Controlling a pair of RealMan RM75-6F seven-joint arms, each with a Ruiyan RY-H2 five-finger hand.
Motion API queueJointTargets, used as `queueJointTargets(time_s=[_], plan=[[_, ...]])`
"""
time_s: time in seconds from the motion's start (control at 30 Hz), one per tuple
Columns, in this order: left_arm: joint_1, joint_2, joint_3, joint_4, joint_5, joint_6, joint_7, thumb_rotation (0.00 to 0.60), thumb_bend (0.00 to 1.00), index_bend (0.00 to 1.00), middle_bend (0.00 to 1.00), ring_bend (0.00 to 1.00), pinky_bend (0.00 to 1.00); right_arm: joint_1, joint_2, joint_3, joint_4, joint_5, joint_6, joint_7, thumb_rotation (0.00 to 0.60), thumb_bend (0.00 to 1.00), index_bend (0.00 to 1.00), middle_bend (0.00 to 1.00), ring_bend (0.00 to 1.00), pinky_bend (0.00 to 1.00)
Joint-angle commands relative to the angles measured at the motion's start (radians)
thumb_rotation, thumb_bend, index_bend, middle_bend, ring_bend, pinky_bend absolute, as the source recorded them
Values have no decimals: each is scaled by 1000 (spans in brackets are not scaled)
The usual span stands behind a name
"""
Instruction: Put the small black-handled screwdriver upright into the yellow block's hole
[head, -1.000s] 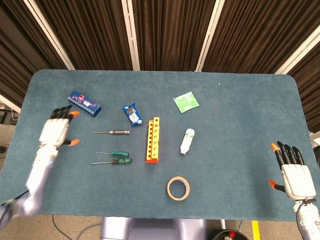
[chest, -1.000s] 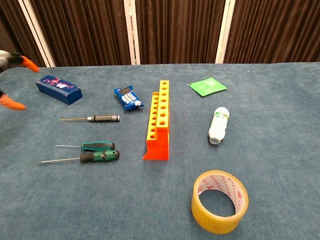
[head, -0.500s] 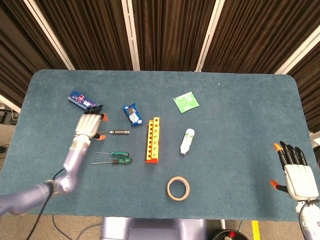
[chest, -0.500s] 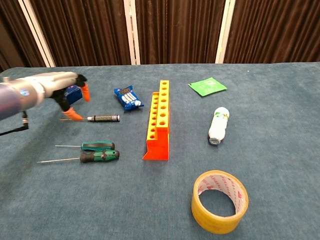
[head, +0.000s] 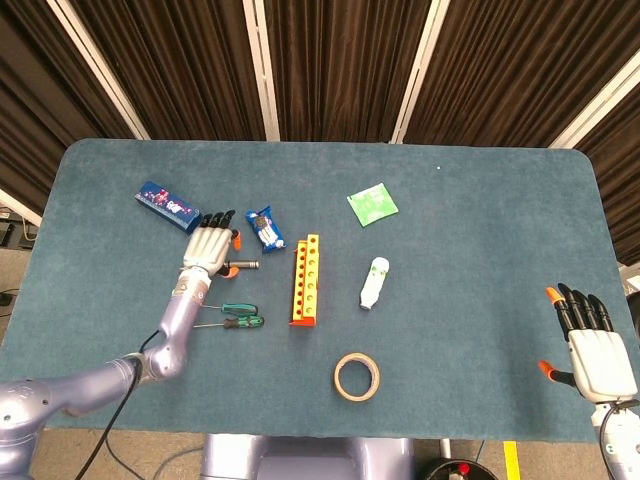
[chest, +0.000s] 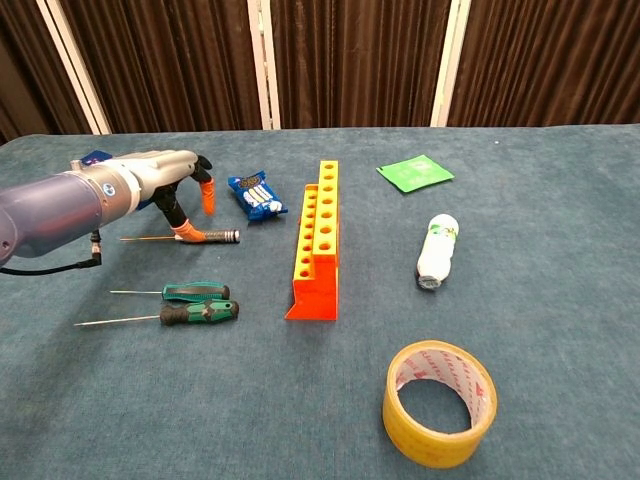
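Note:
The small black-handled screwdriver (chest: 213, 237) lies flat on the blue table, its thin shaft pointing left; in the head view only its handle end (head: 245, 265) shows past my fingers. My left hand (head: 207, 250) (chest: 160, 178) hovers over the screwdriver's shaft, fingers spread, thumb tip next to the handle, gripping nothing. The yellow block (head: 306, 280) (chest: 317, 238) with a row of holes and an orange foot lies just right of the screwdriver. My right hand (head: 592, 345) is open at the table's near right corner, far from everything.
Two green-handled screwdrivers (chest: 195, 303) lie in front of the black one. A blue box (head: 165, 204), a blue snack packet (head: 265, 228), a green sachet (head: 372, 204), a small white bottle (head: 375, 282) and a tape roll (head: 357, 377) are spread around.
My left hand has swept right from the table's left edge, past the blue box, to just above the black-handled screwdriver. The right hand has barely moved.

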Motion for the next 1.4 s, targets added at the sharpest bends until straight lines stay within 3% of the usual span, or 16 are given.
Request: queueJointTargets(time_s=[0.03, 0.43, 0.53, 0.73, 0.93, 1.1, 1.23, 1.4], plan=[[-14, -17, 2, 18, -20, -2, 14, 600, 207, 439, 0, 0, 0, 0, 1, 0, -1, 0, -1, 3, 600, 0, 37, 0, 0, 0], [-49, -64, 6, 58, -69, -14, 36, 600, 243, 472, 1, 0, 0, -1, 3, 1, -2, -1, 3, 20, 600, 0, 40, 0, 0, 0], [-51, -73, 12, 65, -76, -19, 37, 600, 265, 528, 8, 0, 0, -2, 3, 2, -3, 1, 3, 25, 600, 0, 42, 0, 0, 0], [-44, -74, 21, 55, -55, -11, 16, 600, 392, 737, 42, 0, 0, -2, 1, 4, -3, 1, 6, 31, 600, 0, 47, 0, 0, 0], [-27, -38, -9, -20, 12, 35, -70, 600, 406, 758, 54, 0, 0, -3, 0, 4, -1, -2, 10, 38, 600, 0, 49, 0, 0, 0], [-5, 2, -70, -111, 95, 105, -199, 600, 408, 754, 60, 0, 0, -3, 1, 4, -1, -1, 8, 42, 600, 0, 50, 0, 0, 0], [32, 19, -187, -241, 173, 180, -451, 600, 405, 747, 62, 0, 0, -2, 0, 4, 0, -3, 8, 45, 600, 0, 50, 0, 0, 0], [71, 63, -309, -408, 144, 93, -745, 600, 384, 740, 71, 0, 0, -1, 2, 3, -1, -2, 2, 50, 600, 0, 55, 0, 0, 0]])
